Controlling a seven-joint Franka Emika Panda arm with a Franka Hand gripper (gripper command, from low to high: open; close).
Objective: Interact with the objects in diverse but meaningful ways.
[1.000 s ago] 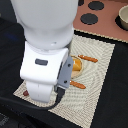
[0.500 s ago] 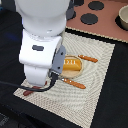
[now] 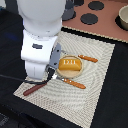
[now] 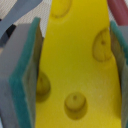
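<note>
Cheese wedge (image 4: 75, 60), yellow and dimpled, sits between the gripper (image 4: 75, 67) pads, both green pads (image 4: 27, 70) pressed against its sides: pinched. Exterior view shows the arm (image 3: 42, 42) over the placemat (image 3: 95, 85), beside the bread loaf (image 3: 69, 64).

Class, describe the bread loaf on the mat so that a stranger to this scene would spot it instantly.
Start at the pale woven placemat in front of the toy stove. On it lies a round plate, just beside the white robot arm. The bread loaf sits on that plate: orange-brown, domed and scored, flanked by the orange-handled fork and knife.
</note>
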